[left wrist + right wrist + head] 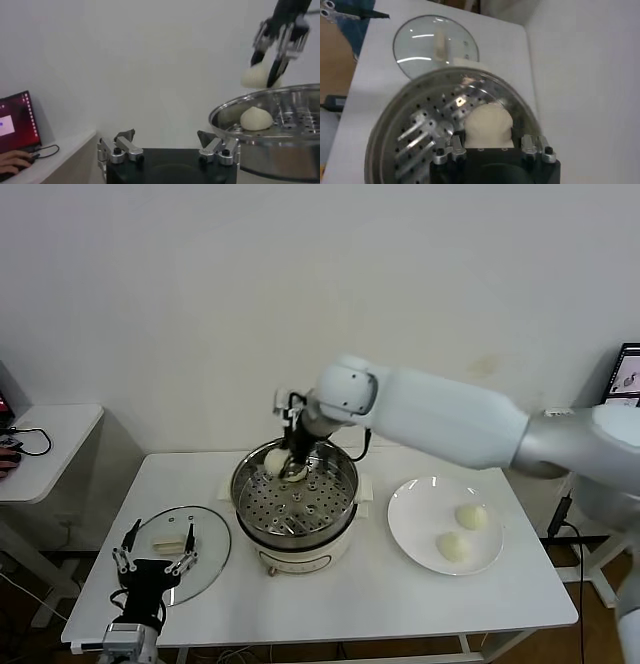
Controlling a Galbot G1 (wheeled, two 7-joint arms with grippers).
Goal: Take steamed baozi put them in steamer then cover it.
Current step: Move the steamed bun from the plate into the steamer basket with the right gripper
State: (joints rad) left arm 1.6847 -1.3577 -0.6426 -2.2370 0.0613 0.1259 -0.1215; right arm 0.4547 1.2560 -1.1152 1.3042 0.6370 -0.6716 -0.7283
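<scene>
Steamer: near middle of white table, steel pot on cream base, perforated tray inside, uncovered; bare tabletop in front and behind, narrow gaps to either side.

Buns, four counted:
- one held in right gripper, raised over far left part of pot, fingers closed on its sides; same bun seen just below gripper in right wrist view, just above tray.
- one resting on tray, against far left wall, just beside the held one.
- two on plate, first and second, close together but apart.

Plate: one, flat, white, on robot's right of steamer, small gap between; near right table edge.

Cover: one, glass, lying flat on table at robot's left of steamer, rim just beside base. Oblong handle on top, long axis roughly left to right in head view.

Left gripper: at near left table edge, over near part of cover, fingers spread wide, holding nothing.

Side table: one, at far left, clear of main table.
</scene>
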